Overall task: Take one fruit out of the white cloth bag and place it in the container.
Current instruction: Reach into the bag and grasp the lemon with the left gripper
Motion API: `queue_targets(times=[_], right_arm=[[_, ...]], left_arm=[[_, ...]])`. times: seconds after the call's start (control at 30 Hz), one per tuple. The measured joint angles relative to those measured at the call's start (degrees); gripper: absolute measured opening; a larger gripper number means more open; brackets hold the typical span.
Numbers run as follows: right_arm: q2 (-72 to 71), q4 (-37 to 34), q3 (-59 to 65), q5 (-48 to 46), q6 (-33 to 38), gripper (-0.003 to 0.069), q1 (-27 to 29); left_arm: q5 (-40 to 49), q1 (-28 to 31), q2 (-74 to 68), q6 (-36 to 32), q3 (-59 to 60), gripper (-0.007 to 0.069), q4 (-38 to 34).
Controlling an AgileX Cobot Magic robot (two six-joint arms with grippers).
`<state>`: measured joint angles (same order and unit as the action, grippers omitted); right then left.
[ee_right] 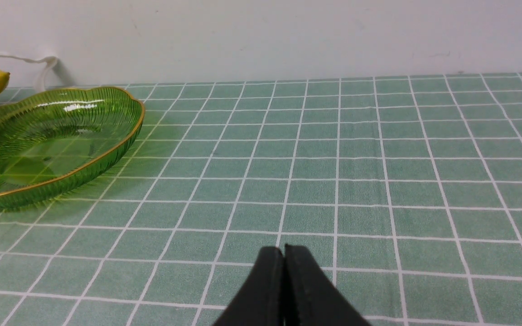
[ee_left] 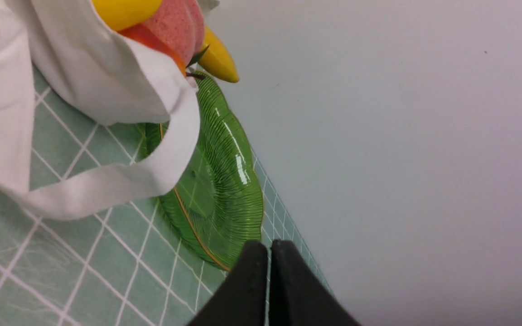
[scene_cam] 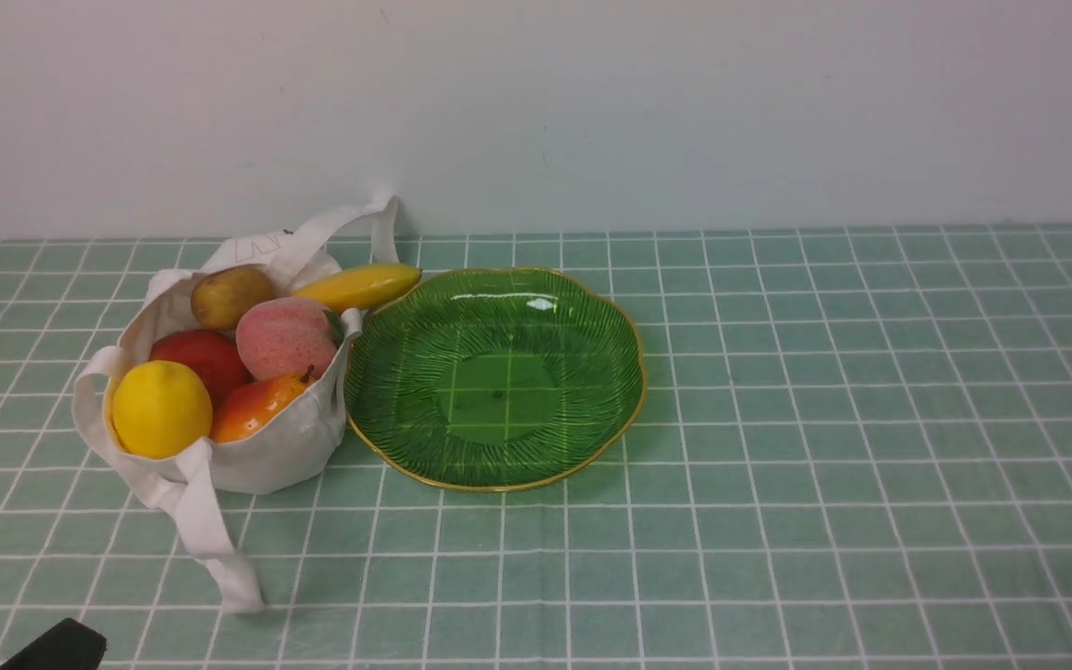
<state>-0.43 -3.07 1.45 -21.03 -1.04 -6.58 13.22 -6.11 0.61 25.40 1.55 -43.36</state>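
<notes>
At the white canvas tote's [scene_cam: 268, 465] seven o'clock, your smooth lemon [scene_cam: 162, 409] looks slippery; grip its middle. Both jaws are pressed together.

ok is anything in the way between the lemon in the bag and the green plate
Yes: the orange-red fruit and the bag's side stand between the lemon and the green plate, so it probably needs lifting over them.
</notes>
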Motion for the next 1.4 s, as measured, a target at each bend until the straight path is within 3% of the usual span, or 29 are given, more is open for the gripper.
queue_targets(times=[0.3,0.47,0.53,0.73,1.0,1.2,1.33,1.4], right_arm=[[0.0,0.0,0.0,0.0,0.0,-0.0012,0.0],[0.0,0.0,0.0,0.0,0.0,-0.0012,0.0],[0.0,0.0,0.0,0.0,0.0,-0.0012,0.0],[0.0,0.0,0.0,0.0,0.0,-0.0012,0.0],[0.0,0.0,0.0,0.0,0.0,-0.0012,0.0],[0.0,0.0,0.0,0.0,0.0,-0.0012,0.0],[0.0,0.0,0.0,0.0,0.0,-0.0012,0.0],[0.0,0.0,0.0,0.0,0.0,-0.0012,0.0]], left_arm=[[7.4,0.0,-8.7,-14.2,-16.6,-0.0008,3.2],[31.7,0.0,-30.4,-20.9,-29.0,-0.0008,14.3],[37.0,0.0,-38.4,-22.0,-32.6,-0.0008,20.3],[39.0,0.0,-52.5,-21.6,-45.7,-0.0008,33.5],[39.1,0.0,-66.3,-13.4,-60.3,0.0017,43.9],[37.2,0.0,-76.7,-5.2,-64.0,0.0141,51.5],[33.9,-0.1,-80.8,-4.1,-64.2,0.0269,54.2],[32.1,-0.1,-83.1,-4.0,-64.2,0.0367,54.5]])
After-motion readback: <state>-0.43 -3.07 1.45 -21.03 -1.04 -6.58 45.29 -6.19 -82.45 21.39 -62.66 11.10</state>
